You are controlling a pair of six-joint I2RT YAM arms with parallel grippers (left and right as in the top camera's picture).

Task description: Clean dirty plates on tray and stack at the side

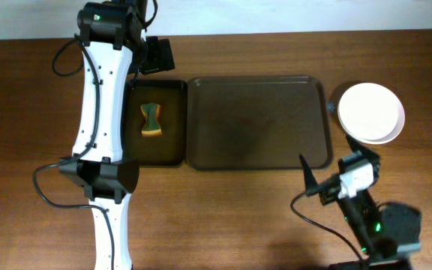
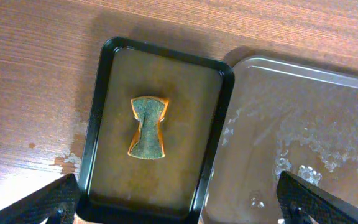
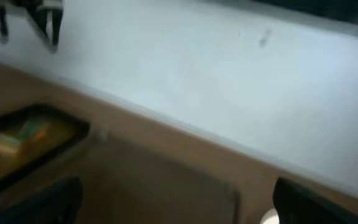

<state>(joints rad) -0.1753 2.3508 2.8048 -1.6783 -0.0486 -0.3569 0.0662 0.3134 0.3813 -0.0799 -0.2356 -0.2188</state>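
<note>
Sitting stacked on the bench (image 1: 223, 217), the plates (image 1: 371, 112) make one white pile just beyond the right edge of the tray (image 1: 257, 124), level with its far right corner. How many are in the pile cannot be told from above, and the top face looks plain white. The tray lies lengthwise across the middle of the bench, its brown floor beaded with water drops in the left wrist view. Close against its left edge sits a smaller black tray (image 1: 167, 146) with a sponge (image 1: 151, 120) lying at its middle, green on top and orange-yellow at the sides. The left gripper (image 2: 178, 186) hangs above that black tray, its fingers spread wide with nothing between them. The right gripper (image 1: 306, 176) hovers by the tray's near right corner, nearer the bench's front edge than the plates. Its fingers likewise stand apart and hold nothing.
</note>
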